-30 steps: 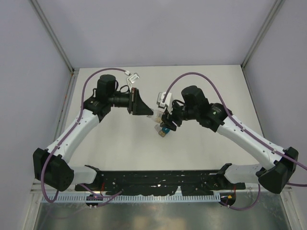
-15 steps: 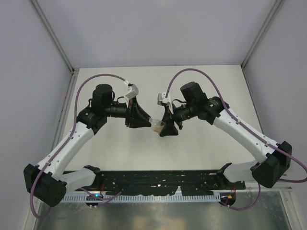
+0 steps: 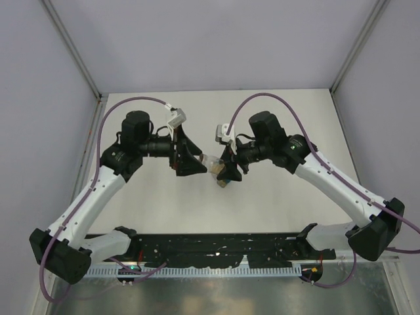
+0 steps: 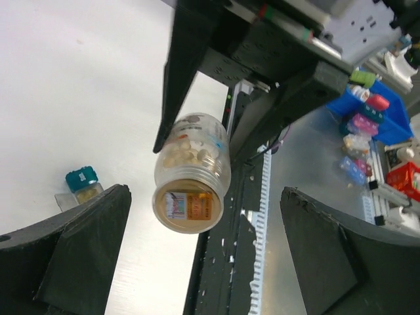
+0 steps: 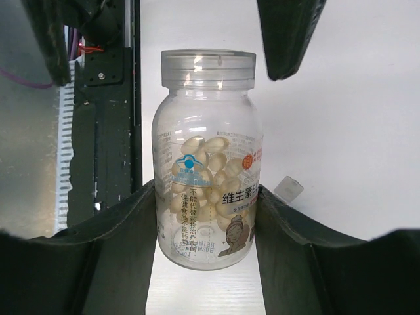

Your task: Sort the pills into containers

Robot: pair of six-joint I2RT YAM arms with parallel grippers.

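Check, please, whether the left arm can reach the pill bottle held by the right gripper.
Probably yes: the left gripper is open, and the pill bottle sits straight ahead between its jaws, with nothing in the way.

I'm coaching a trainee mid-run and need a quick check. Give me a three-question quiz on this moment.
1. True or false: the right gripper holds the bottle.
2. The left gripper is: A open; B shut on the bottle; C out of view.
3. Fill in: in the left wrist view, the box on the table has a ____ top.
Key: 1 true; 2 A; 3 teal.
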